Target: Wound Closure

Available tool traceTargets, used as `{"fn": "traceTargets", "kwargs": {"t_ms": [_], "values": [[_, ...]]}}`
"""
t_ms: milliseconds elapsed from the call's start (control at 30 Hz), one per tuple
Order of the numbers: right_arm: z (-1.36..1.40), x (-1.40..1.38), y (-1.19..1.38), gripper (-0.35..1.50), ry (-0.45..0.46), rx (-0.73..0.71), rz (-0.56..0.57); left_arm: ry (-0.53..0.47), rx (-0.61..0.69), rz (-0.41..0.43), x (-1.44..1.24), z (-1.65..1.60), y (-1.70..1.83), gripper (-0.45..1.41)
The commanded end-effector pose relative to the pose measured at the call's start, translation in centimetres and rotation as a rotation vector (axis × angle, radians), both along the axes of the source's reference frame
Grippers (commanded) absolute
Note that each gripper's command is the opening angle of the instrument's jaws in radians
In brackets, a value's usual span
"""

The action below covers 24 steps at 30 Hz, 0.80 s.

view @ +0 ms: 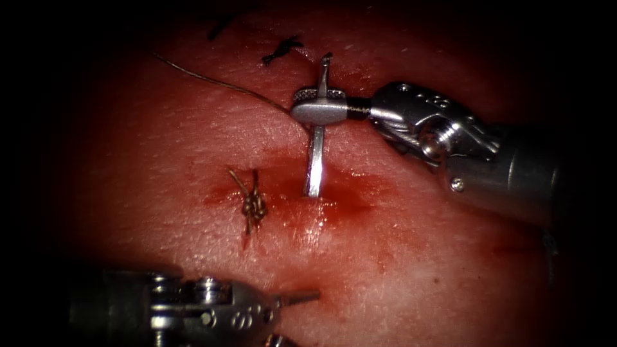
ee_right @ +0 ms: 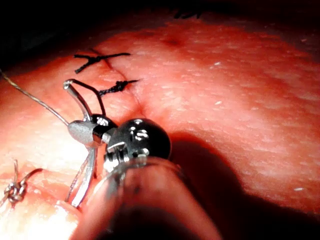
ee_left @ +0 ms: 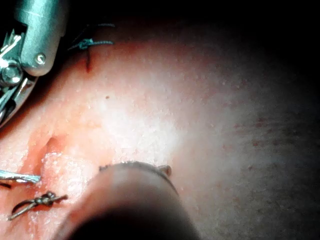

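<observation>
The right tool point(view: 318, 109) comes in from the right with its wrist bent toward the cut, its jaws clamped across the curved needle point(view: 315, 168) nearer the needle's blunt tail than its point. The needle stands steeply: its tail point(view: 326, 59) rises above the jaws and its point end meets the tissue point(view: 160, 148) at the wet red fluid point(view: 334, 199) in the cut, so the tip sits in the tissue there. In the right wrist view the same jaws point(ee_right: 92, 131) grip the needle point(ee_right: 82, 180) with its tail curling up beyond them. The thread point(view: 212, 82) runs from the needle at the jaws up and left across bare tissue. The left tool point(view: 302, 297) lies low at the near edge, well apart from the needle, holding nothing; whether its jaws are open I cannot tell. Between the 2 tools the tissue is open. Just left of the needle's entry sits a tied knot point(view: 254, 205) with short cut ends. Farther up, 2 dark older stitches point(view: 281, 50) lie beyond the needle's tail.
</observation>
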<state>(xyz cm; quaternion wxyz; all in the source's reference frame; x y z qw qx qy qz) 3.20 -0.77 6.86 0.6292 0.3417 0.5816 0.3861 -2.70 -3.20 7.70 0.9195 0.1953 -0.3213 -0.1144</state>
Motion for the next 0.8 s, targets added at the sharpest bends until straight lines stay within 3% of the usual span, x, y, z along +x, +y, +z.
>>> {"fn": "traceTargets", "kwargs": {"t_ms": [33, 600, 800], "values": [[0.00, 0.08, 0.04, -0.35, 0.009, 0.026, -0.005, 0.003, 0.000, -0.004, -0.05, 0.05, 0.00, 0.36], [-0.04, 0.18, -0.33, -0.35, 0.140, 0.389, -0.130, 0.013, -0.015, -0.007, 0.07, 0.09, 0.06, 0.36], [-0.12, 0.24, -0.57, -0.35, 0.157, 0.465, -0.156, 0.012, -0.015, -0.006, 0.07, 0.10, 0.06, 0.36]]}}
